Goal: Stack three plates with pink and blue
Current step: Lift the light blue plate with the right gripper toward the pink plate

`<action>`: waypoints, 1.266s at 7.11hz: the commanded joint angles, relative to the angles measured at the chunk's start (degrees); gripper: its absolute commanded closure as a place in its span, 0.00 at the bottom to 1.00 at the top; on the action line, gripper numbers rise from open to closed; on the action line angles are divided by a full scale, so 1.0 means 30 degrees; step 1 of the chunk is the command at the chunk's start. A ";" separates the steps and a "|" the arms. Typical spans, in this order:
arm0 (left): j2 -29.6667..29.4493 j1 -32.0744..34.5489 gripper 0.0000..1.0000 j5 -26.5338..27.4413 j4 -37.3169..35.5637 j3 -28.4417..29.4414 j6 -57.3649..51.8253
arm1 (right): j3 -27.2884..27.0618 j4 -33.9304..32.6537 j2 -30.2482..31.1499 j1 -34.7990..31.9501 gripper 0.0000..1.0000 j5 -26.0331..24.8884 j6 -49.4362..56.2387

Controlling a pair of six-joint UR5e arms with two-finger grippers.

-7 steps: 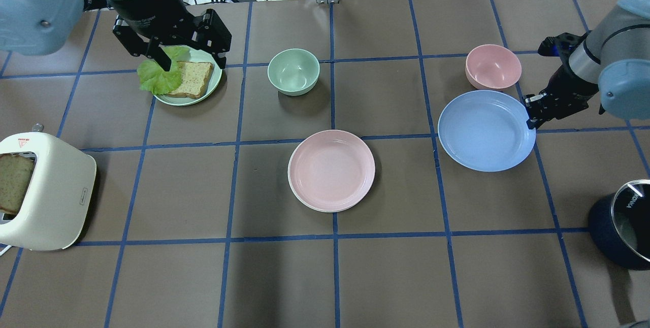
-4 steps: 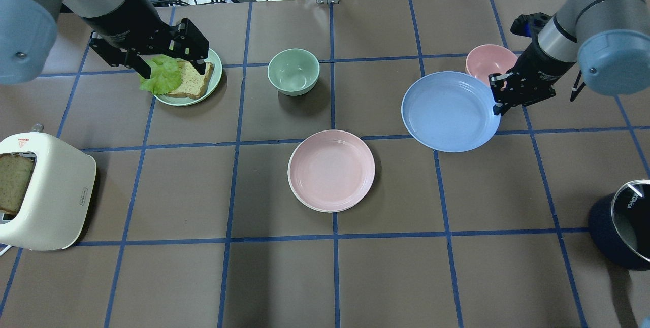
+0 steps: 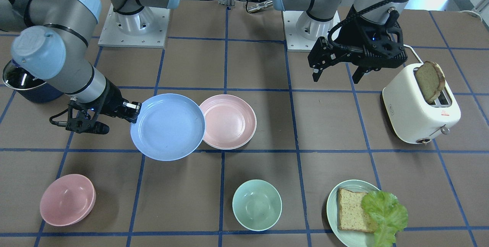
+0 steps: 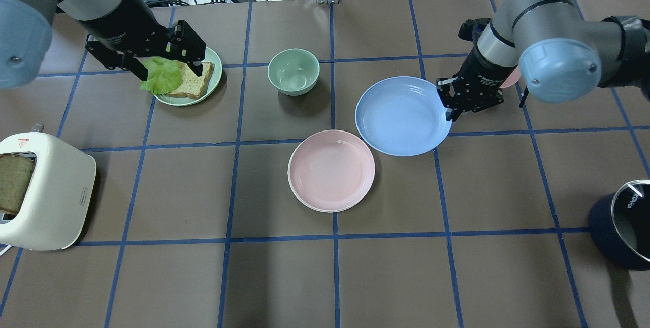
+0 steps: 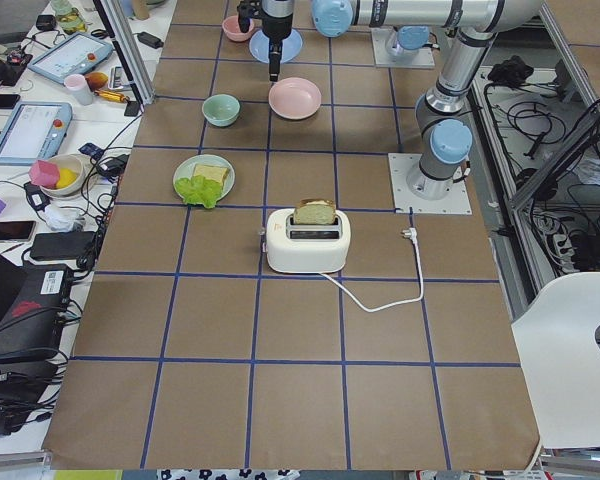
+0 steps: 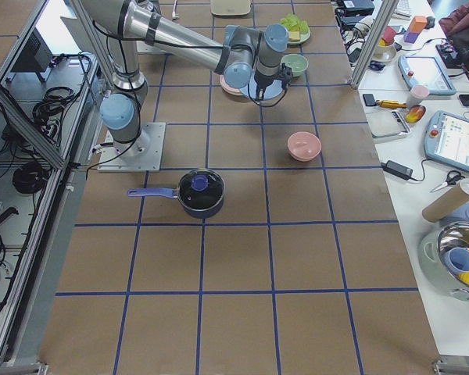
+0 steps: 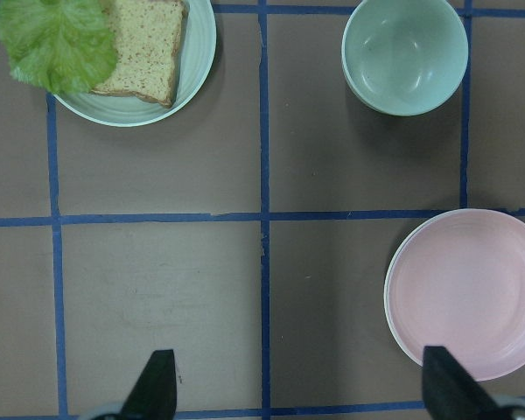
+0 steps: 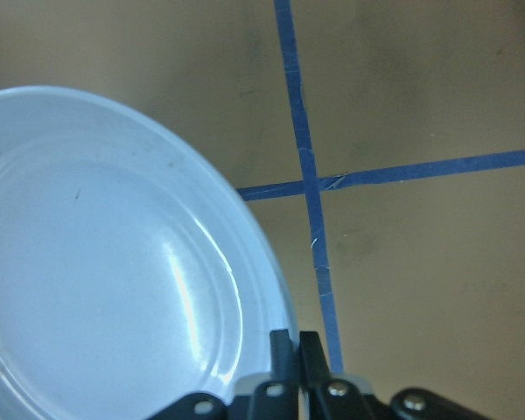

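Two of the three plates already look stacked: the pink plate point(image 4: 331, 169) sits nested on the cream-white plate point(image 4: 300, 201), of which only a thin pale rim shows beneath the pink one's lower edge. That leaves the blue plate point(image 4: 402, 116) as the last one to go on. The right end effector point(image 4: 449, 113) is clamped on that plate's rim, its two fingers point(image 8: 293, 348) pinched together over the edge in the wrist view. The plate reaches out from the fingertips as a nearly level disc, carried clear of the worktop point(image 4: 177, 277). The pink-on-white pair lies past the held plate's far side from this end effector, and lower down. In the front-facing view the blue rim covers a sliver of the pink rim, while in the overhead view the two are just beside each other, so the blue plate seems near the stack but not yet centred over it. What remains, as I judge it, is to carry the plate fully over the pair, lower it until it seats inside the pink rim, and release. The left end effector point(image 4: 170, 70) holds nothing, its fingers spread wide apart, and it hangs above the worktop near the green plate point(image 4: 215, 80) of bread and lettuce, with the stack off to one side of it.
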State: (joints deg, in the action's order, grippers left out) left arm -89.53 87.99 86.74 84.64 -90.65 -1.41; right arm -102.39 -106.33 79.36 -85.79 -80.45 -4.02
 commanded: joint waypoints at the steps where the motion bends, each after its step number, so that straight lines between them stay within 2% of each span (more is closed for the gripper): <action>1: 0.0019 -0.0003 0.00 0.0001 0.0000 -0.0018 0.0000 | -0.0147 -0.0005 -0.0028 -0.1484 0.93 0.0069 -0.1614; 4: 0.0048 -0.0032 0.00 0.0031 0.0000 -0.0018 0.0000 | -0.1432 -0.0908 0.0175 -0.2805 0.94 0.0597 -0.2498; 7: 0.0078 -0.0032 0.00 0.0031 0.0000 -0.0018 0.0000 | -0.3657 -0.4388 0.0411 -0.4152 0.94 0.0567 -0.4164; 9: 0.0078 -0.0032 0.00 0.0060 0.0000 -0.0018 0.0000 | -0.4422 -0.5507 0.0324 -0.4593 0.94 0.0567 -0.4751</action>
State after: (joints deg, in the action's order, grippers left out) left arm -89.30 87.89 86.90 84.64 -90.70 -1.41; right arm -114.16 -120.49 80.50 -98.61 -78.75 -16.93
